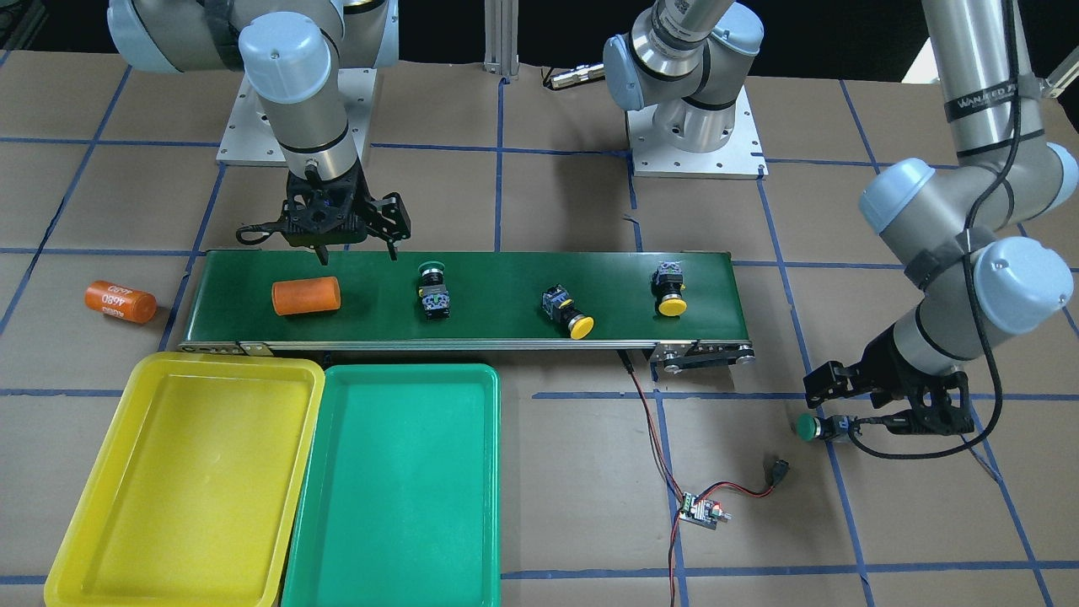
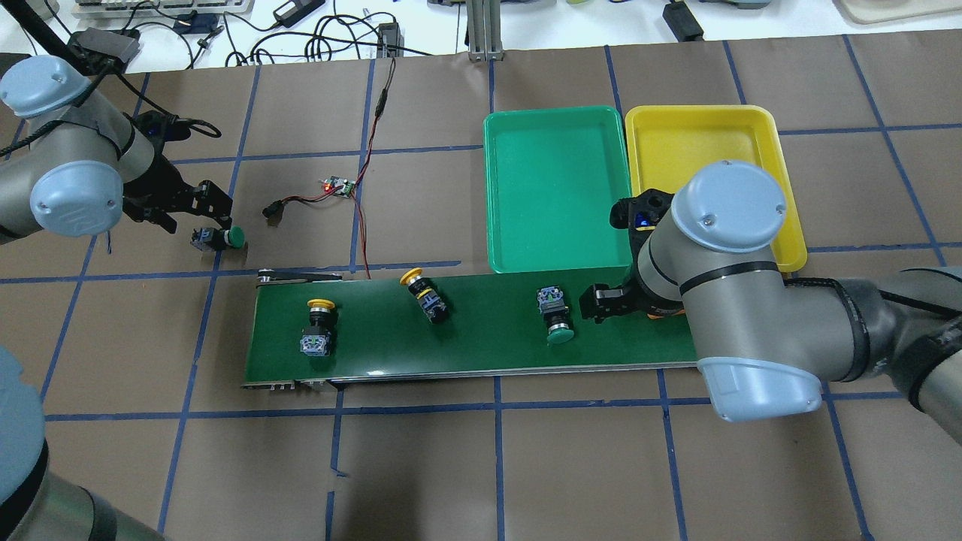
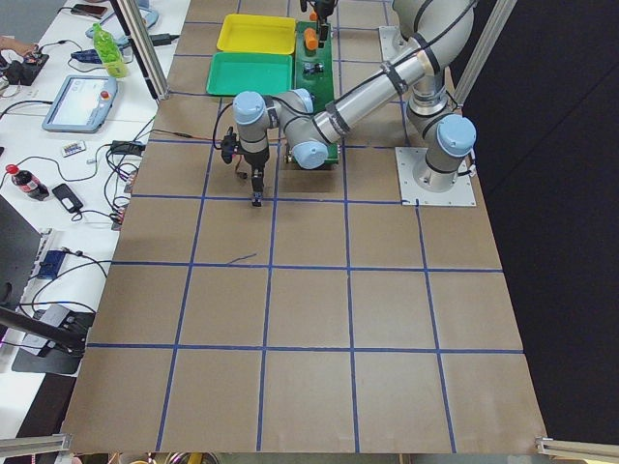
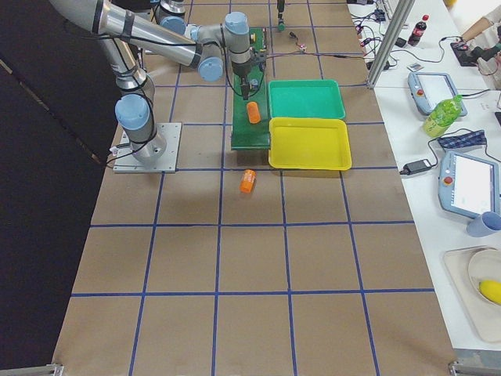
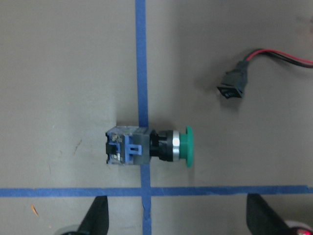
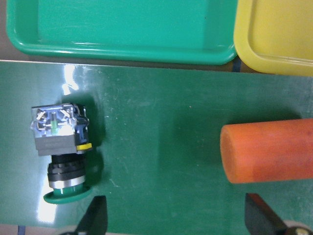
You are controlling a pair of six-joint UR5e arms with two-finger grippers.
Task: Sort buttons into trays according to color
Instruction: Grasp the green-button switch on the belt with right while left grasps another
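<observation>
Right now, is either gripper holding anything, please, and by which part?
Nothing is held. The left gripper hangs open over the green button lying on the table; the right gripper hangs open above the conveyor belt.

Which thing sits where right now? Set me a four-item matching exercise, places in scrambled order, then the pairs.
1 left pincer
2 right pincer
3 yellow tray
4 circuit board

A empty, beside the green tray
B over the conveyor belt, by an orange cylinder
C flat on the table, apart from belt and trays
D over a green button lying off the belt

Pairs: 1-D, 2-B, 3-A, 4-C
</observation>
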